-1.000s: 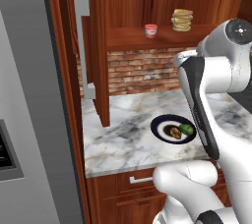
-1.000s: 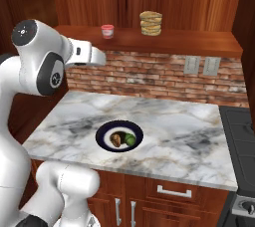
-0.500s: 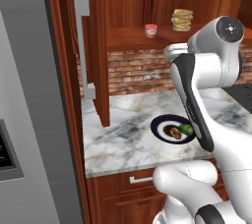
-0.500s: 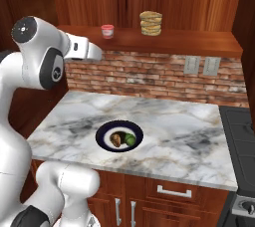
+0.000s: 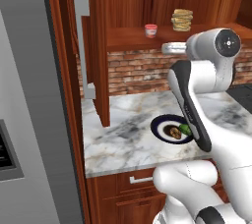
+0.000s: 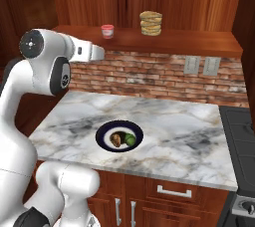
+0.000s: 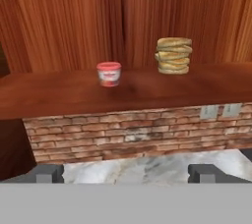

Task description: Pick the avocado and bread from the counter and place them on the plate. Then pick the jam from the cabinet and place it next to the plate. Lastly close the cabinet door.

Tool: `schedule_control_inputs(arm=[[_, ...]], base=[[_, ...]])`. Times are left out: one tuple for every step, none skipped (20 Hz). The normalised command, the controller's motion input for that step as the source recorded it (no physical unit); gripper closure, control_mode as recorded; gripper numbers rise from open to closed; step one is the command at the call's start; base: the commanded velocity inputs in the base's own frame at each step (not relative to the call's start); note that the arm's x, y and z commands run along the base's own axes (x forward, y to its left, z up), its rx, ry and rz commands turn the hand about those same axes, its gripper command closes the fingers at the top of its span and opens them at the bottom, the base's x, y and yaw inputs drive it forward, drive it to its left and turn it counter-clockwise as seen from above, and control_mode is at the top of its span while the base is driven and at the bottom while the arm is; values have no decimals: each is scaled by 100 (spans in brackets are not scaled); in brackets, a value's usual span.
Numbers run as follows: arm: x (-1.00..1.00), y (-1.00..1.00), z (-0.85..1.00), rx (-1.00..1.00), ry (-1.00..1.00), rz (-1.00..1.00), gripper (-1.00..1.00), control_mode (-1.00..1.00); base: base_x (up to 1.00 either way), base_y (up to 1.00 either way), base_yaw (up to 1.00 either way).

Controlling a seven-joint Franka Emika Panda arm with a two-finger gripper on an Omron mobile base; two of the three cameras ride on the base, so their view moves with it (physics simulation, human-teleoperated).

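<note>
Brick backsplash [image 6: 149, 74], grey fridge [image 5: 29, 95]

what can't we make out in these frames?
- Avocado, left base view: partly behind the arm.
- Hand, hand view: just the tips, cut by the bottom edge.
- Jam label: too small to read.
- Cabinet door, left base view: top cut off by the frame.
</note>
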Motion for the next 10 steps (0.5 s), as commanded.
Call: schedule_control_inputs(arm=[[32,0,29,0,0,1,-100,-100],[35,1,34,-1,0,3,-100,-100],[39,7,37,-3,0,3,-100,-100],[40,9,45,-4,0,5,-100,-100],[37,8,54,-7,4,7,-100,-100],[36,7,56,-9,7,8,-100,-100],[31,0,56,-8,9,10,-100,-100],[29,0,49,-7,14,10,-100,-100],[29,1,42,-6,17,10,-100,-100],[28,2,30,-6,20,9,-100,-100]], base=[[0,0,0],[0,0,0],[0,0,0],[0,0,0],[0,0,0],[0,0,0],[0,0,0],[0,0,0],[0,0,0],[0,0,0]])
